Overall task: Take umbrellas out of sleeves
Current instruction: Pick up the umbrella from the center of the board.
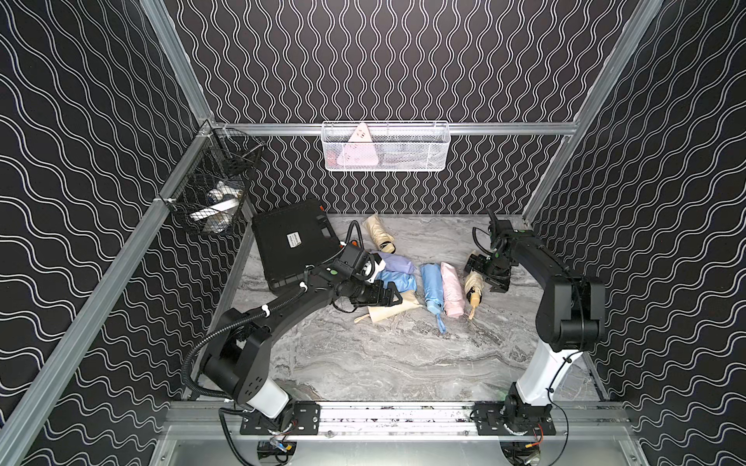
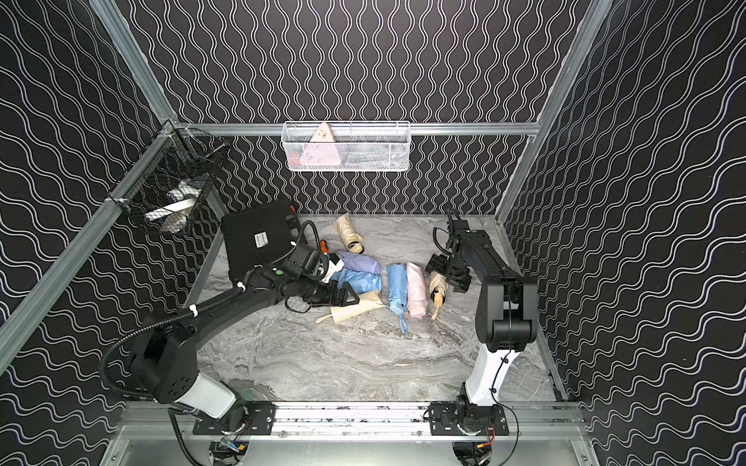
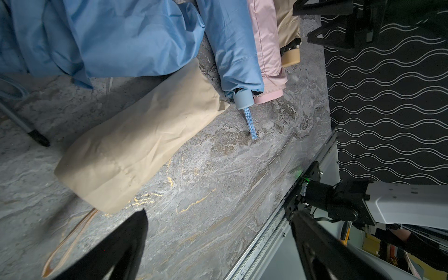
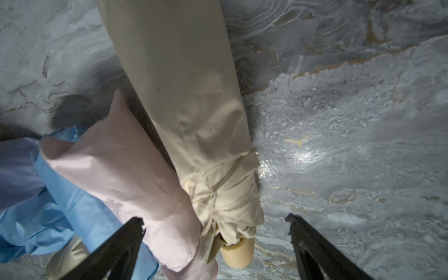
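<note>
The right end effector (image 4: 213, 219) hangs released, jaws wide on either side of the handle end of the near cream umbrella (image 4: 230, 194). This umbrella lies on the surface (image 1: 383, 363) just beside the pink umbrella (image 4: 126, 164). Its crinkled fabric and stubby handle (image 4: 238, 254) stick out of a smooth cream sleeve (image 4: 174, 72) that covers the rest.

The step in hand looks like the grasp on that handle. It would go best with the jaws low and square across the hard handle rather than the loose fabric, then a straight pull along the umbrella's length. The pink sleeve touches one side, so a jaw could pinch it too.

The left end effector (image 3: 218, 215) is also released and holds nothing. It hovers over a flat cream sleeve (image 3: 135, 150) and could pin the covered end.

By my count:
- Two cream umbrellas, the second lying far back (image 1: 378, 234).
- One sleeved light blue umbrella (image 3: 232, 53).
- One crumpled light blue bundle (image 1: 397, 279).
- One lilac bundle (image 1: 393, 261).
- One pink umbrella.
- One empty sleeve.
</note>
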Tool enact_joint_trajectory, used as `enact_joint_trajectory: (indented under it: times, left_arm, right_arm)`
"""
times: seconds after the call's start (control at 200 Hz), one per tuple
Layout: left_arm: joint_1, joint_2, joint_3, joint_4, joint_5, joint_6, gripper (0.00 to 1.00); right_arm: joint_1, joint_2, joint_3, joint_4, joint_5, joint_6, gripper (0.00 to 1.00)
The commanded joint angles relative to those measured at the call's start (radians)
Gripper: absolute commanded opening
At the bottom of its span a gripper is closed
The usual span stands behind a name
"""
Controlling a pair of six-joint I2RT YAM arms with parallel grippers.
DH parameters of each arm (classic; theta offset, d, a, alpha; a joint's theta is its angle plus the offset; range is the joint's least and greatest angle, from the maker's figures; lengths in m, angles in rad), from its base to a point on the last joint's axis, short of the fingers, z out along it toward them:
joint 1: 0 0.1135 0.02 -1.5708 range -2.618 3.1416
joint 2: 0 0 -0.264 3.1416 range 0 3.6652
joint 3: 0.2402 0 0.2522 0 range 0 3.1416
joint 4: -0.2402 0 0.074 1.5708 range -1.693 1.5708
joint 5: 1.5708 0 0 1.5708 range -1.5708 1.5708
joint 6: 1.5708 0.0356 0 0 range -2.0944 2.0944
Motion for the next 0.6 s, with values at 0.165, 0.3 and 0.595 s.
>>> enact_joint_trajectory:
  times: [0.165, 0.3, 0.595]
  left_arm:
    - [-0.001, 0.013, 0.005, -0.016, 0.018, 0.032, 0.98]
    - [-0.001, 0.027, 0.016, -0.027, 0.019, 0.041, 0.98]
    - [0.0, 0.051, 0.025, -0.037, 0.021, 0.051, 0.98]
  right_arm:
    - [-0.017, 0.089, 0.076, 0.011, 0.028, -0.004, 0.91]
    - [-0.017, 0.11, 0.098, 0.008, 0.025, -0.009, 0.88]
    - [-0.017, 0.196, 0.129, 0.017, 0.022, -0.009, 0.87]
